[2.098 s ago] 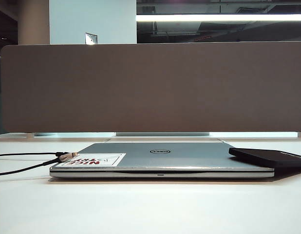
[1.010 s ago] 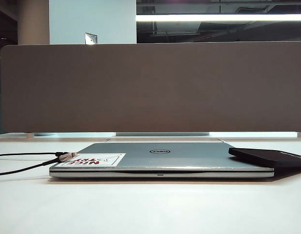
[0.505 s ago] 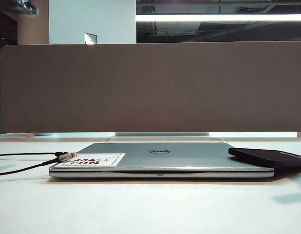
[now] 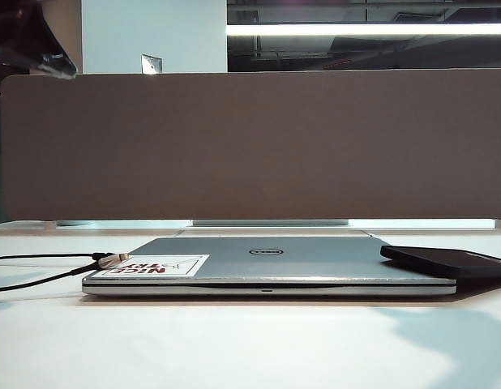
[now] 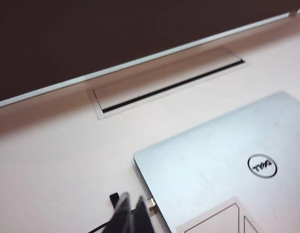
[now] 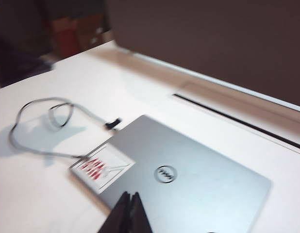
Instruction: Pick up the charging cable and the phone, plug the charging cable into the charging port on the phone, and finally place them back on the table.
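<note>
A: Black charging cable (image 4: 48, 277), silver tip on the laptop (image 4: 267, 263) corner; we are hovering the left gripper (image 5: 132, 213) above it, jaws pressed together, empty. We should be opening before descending.

B: Phone (image 4: 445, 261) lying over the laptop's right edge; right gripper (image 6: 129, 213) also closed, empty, above the lid.

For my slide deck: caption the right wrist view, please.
Shut right gripper hovers above the closed silver Dell laptop; thin black charging cable loops on the white table.

Laptop (image 4: 267, 263) on table (image 4: 234, 340), before divider (image 4: 250, 146); cable (image 4: 48, 271) at left, phone (image 4: 445, 261) overlapping right corner.
</note>
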Controlling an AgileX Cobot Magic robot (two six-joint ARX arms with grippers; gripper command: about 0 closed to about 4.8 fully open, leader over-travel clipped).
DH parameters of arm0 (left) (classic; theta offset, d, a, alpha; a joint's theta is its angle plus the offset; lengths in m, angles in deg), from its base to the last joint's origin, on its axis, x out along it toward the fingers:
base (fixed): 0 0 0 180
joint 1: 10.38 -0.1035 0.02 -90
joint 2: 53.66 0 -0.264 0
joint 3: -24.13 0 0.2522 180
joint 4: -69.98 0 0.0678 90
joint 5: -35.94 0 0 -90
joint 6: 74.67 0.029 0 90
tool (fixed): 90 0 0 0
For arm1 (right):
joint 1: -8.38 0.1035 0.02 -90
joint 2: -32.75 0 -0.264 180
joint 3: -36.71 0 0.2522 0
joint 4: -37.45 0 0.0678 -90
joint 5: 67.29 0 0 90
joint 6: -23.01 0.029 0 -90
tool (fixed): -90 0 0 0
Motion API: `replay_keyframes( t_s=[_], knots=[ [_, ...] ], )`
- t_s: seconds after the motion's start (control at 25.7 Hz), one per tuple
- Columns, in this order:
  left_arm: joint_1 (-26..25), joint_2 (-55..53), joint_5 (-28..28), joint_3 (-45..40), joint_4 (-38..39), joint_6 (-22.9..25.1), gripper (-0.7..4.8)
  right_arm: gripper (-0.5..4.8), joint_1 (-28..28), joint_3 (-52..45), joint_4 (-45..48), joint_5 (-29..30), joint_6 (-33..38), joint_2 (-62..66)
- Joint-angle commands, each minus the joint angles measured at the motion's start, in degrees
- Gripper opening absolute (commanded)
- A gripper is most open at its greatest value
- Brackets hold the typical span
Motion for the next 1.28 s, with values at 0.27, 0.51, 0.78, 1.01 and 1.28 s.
replay_keyframes(
  t_s=[0.27, 0.51, 0.78, 1.01, 1.28],
  knots=[
    [-0.1, -6.8, -0.1, 0.2, 5.5, 15.3, -0.06, -0.09, 2.0, 0.3, -1.4, -1.2, -0.8, -0.2],
    [-0.1, -12.6, -0.1, -0.1, 7.1, 17.0, 1.54, -0.09, 2.0, 0.3, -1.4, -1.0, -0.8, -0.4],
    [0.0, -14.0, -0.1, -0.2, 13.9, 29.2, 1.96, -0.09, 2.1, 0.3, -1.4, -0.5, -0.7, -0.5],
    [0.0, -14.0, -0.1, -0.2, 14.4, 30.1, 2.20, -0.09, 2.0, 0.3, -1.4, -0.5, -0.5, -0.5],
    [0.0, -14.4, -0.2, -0.2, 14.0, 32.5, 2.19, -0.08, 2.0, 0.3, -1.4, -0.3, -0.5, -0.5]
  ],
)
